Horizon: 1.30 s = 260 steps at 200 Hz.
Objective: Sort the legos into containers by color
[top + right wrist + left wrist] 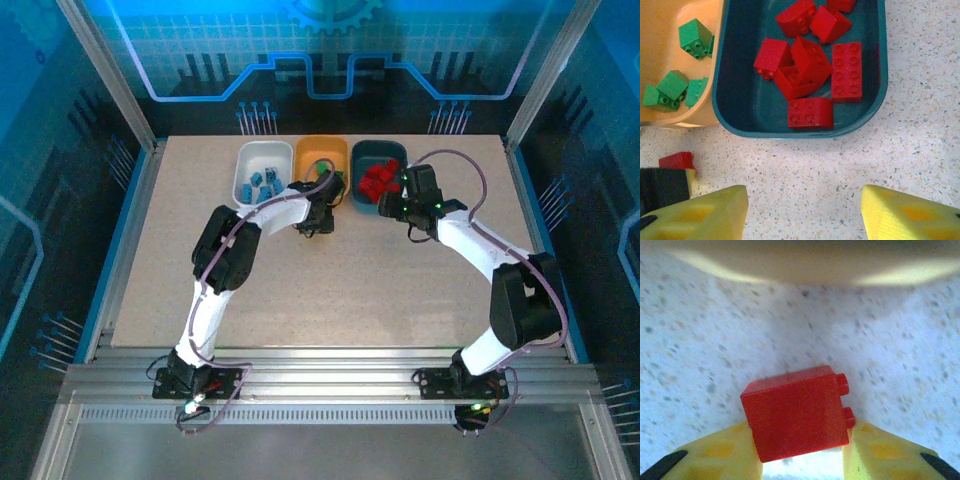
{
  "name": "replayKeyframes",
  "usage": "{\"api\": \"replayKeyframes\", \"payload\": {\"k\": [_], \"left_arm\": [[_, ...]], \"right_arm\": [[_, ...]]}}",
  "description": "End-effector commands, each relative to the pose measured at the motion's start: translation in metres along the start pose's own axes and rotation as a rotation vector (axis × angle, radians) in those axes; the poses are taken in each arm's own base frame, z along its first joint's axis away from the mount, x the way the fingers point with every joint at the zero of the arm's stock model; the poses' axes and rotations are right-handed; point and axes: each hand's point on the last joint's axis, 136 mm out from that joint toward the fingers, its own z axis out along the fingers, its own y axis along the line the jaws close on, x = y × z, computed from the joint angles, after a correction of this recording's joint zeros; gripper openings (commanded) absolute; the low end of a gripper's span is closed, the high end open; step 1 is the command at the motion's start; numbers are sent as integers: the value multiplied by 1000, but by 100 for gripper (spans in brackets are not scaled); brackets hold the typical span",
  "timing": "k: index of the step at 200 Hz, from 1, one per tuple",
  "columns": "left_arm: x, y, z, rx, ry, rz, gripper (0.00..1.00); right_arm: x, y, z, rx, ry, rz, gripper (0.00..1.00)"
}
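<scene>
A red lego (797,410) lies on the speckled table just in front of the orange-yellow container (321,144). My left gripper (802,442) is shut on it, one yellow finger pressing each side. The same red lego (676,160) shows at the left of the right wrist view. My right gripper (802,200) hangs open over bare table in front of the dark teal container (740,102), which holds several red legos (810,60). Green legos (694,36) lie in the orange-yellow container (660,57). Blue legos (264,184) fill the white container (244,165).
The three containers stand side by side at the back of the table, white left, orange-yellow middle, dark teal (380,150) right. Both arms reach close together toward them. Metal frame posts and glass walls (110,90) surround the table.
</scene>
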Motion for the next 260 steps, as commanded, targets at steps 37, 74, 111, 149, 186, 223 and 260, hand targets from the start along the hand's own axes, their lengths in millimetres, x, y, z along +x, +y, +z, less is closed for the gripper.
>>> {"api": "replayKeyframes", "payload": {"k": [37, 74, 111, 149, 186, 223, 260], "left_arm": [[-7, -47, -70, 138, -58, 84, 39], [-37, -98, -95, 299, -97, 119, 39], [-64, -143, -97, 437, -132, 161, 40], [-87, -171, -86, 507, -185, 186, 41], [-99, -179, -72, 535, -228, 169, 43], [-111, -186, -83, 560, -281, 192, 66], [-138, -178, -131, 547, -406, 215, 97]], "right_arm": [[-8, -18, -6, 46, -31, 39, 62], [-9, -43, -10, 82, -34, 122, 62], [-7, -52, -15, 95, -34, 138, 62], [-11, -59, -25, 92, -48, 164, 62], [-11, -68, -32, 97, -58, 182, 62], [-12, -70, -36, 92, -65, 185, 64], [-16, -67, -43, 80, -82, 191, 66]]}}
